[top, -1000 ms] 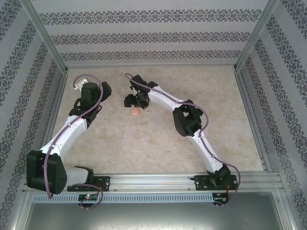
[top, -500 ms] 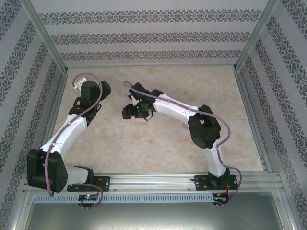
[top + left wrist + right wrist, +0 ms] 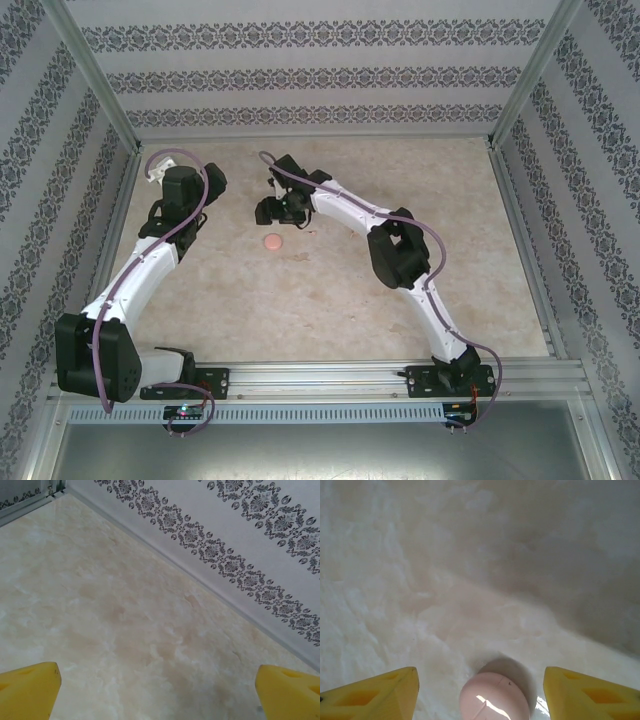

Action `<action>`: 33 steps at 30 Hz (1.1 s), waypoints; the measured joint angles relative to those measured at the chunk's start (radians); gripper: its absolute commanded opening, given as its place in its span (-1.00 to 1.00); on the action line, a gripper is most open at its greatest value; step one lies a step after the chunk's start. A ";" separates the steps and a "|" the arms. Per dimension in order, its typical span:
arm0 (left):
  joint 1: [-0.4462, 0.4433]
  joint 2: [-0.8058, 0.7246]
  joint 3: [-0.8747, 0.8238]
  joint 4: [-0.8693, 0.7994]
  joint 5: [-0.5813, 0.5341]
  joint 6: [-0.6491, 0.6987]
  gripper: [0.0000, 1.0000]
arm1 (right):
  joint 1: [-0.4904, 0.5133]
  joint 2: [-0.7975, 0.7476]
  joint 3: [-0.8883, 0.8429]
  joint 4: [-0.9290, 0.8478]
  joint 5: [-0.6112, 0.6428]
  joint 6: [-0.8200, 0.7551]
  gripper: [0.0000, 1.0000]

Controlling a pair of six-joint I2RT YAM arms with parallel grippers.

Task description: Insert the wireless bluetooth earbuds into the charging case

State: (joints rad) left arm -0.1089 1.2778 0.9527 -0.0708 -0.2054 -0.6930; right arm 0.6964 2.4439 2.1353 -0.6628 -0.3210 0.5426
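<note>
From above, the round pink case (image 3: 272, 242) lies on the marble table (image 3: 330, 290). The right gripper (image 3: 268, 211) hangs just behind it, toward the far wall. The left arm (image 3: 150, 262) stands well to the case's left.

At the left wrist, the left gripper (image 3: 157, 690) is spread wide over bare marble.

At the right wrist, the yellow fingertips (image 3: 375, 695) are spread wide. The case sits between them, touching neither.
</note>
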 measured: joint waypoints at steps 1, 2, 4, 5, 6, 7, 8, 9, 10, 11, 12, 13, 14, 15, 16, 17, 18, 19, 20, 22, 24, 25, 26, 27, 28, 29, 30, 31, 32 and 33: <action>0.000 0.000 0.003 0.000 0.000 0.000 0.99 | 0.000 0.011 0.003 -0.003 -0.008 0.000 0.32; 0.000 0.000 0.004 0.000 0.000 0.000 0.99 | 0.002 0.019 0.003 -0.005 -0.014 0.000 0.32; 0.000 0.000 0.007 -0.002 0.000 0.000 0.99 | 0.006 0.031 0.003 -0.011 -0.025 0.000 0.31; 0.000 0.000 0.008 -0.002 0.000 0.001 0.99 | 0.008 0.033 0.003 -0.013 -0.029 0.000 0.31; 0.000 0.000 0.008 -0.003 0.000 0.001 0.99 | 0.011 0.033 0.002 -0.014 -0.031 0.000 0.31; 0.000 0.000 0.008 -0.003 0.003 0.001 0.99 | 0.014 0.033 0.001 -0.014 -0.034 0.000 0.31; 0.000 0.000 0.008 -0.003 0.004 0.001 0.99 | 0.018 0.033 0.000 -0.013 -0.037 0.001 0.31; 0.000 0.000 0.008 -0.003 0.008 0.001 0.99 | 0.023 0.032 -0.004 -0.010 -0.038 0.001 0.31; 0.000 0.000 0.008 -0.003 0.008 0.000 0.99 | 0.028 0.031 -0.011 -0.008 -0.038 0.001 0.31; 0.000 0.000 0.008 -0.003 0.011 0.000 0.99 | 0.034 0.029 -0.019 -0.007 -0.039 0.000 0.31; 0.000 0.000 0.008 -0.003 0.013 0.000 0.99 | 0.039 0.027 -0.032 -0.006 -0.040 0.000 0.31; 0.000 0.000 0.008 -0.003 0.015 0.000 0.99 | 0.043 0.023 -0.045 0.002 -0.033 0.000 0.30; 0.000 0.000 0.008 -0.003 0.016 0.000 0.99 | 0.046 0.015 -0.053 0.009 -0.034 0.000 0.30; 0.000 0.000 0.008 -0.003 0.016 0.000 0.99 | 0.046 0.003 -0.068 0.009 -0.035 0.000 0.30; 0.000 0.000 0.008 -0.003 0.018 0.000 0.99 | 0.048 -0.008 -0.084 0.008 -0.036 0.000 0.31; 0.000 0.000 0.008 -0.003 0.019 0.000 0.99 | 0.050 -0.016 -0.094 0.005 -0.035 0.000 0.33; 0.000 0.000 0.008 -0.003 0.019 0.000 0.99 | 0.053 -0.024 -0.105 0.004 -0.032 0.000 0.37; 0.000 0.000 0.008 -0.003 0.019 0.000 0.99 | 0.055 -0.032 -0.116 0.002 -0.025 0.000 0.41; 0.000 0.000 0.008 -0.003 0.019 0.000 0.99 | 0.059 -0.042 -0.128 0.000 -0.014 0.000 0.43; 0.000 0.000 0.008 -0.003 0.019 0.000 0.99 | 0.066 -0.059 -0.140 -0.013 0.013 -0.005 0.50; 0.000 0.000 0.008 -0.003 0.019 0.000 0.99 | 0.073 -0.072 -0.139 -0.026 0.046 -0.028 0.56; 0.001 0.000 0.008 -0.003 0.021 0.002 0.99 | 0.079 -0.076 -0.132 -0.042 0.065 -0.046 0.59; 0.004 0.000 0.009 -0.003 0.023 0.003 0.99 | 0.084 -0.078 -0.121 -0.057 0.084 -0.060 0.60; 0.007 -0.002 0.010 -0.003 0.023 0.004 0.99 | 0.090 -0.078 -0.110 -0.069 0.105 -0.077 0.60; 0.013 -0.003 0.013 -0.004 0.024 0.005 0.99 | 0.095 -0.078 -0.101 -0.080 0.121 -0.089 0.60; 0.019 -0.006 0.017 -0.005 0.026 0.006 0.99 | 0.101 -0.078 -0.090 -0.096 0.140 -0.103 0.60; 0.026 -0.010 0.021 -0.004 0.028 0.007 0.99 | 0.108 -0.077 -0.078 -0.112 0.156 -0.111 0.60; 0.032 -0.013 0.025 -0.004 0.027 0.007 0.99 | 0.114 -0.077 -0.066 -0.125 0.168 -0.118 0.60; 0.039 -0.018 0.029 -0.005 0.029 0.007 0.99 | 0.119 -0.076 -0.049 -0.140 0.181 -0.125 0.60; 0.045 -0.022 0.035 -0.005 0.030 0.007 0.99 | 0.125 -0.073 -0.028 -0.156 0.195 -0.131 0.61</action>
State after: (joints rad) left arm -0.0639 1.2556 0.9874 -0.0753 -0.1753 -0.6861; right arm 0.8215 2.3711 2.1075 -0.8192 -0.1261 0.4118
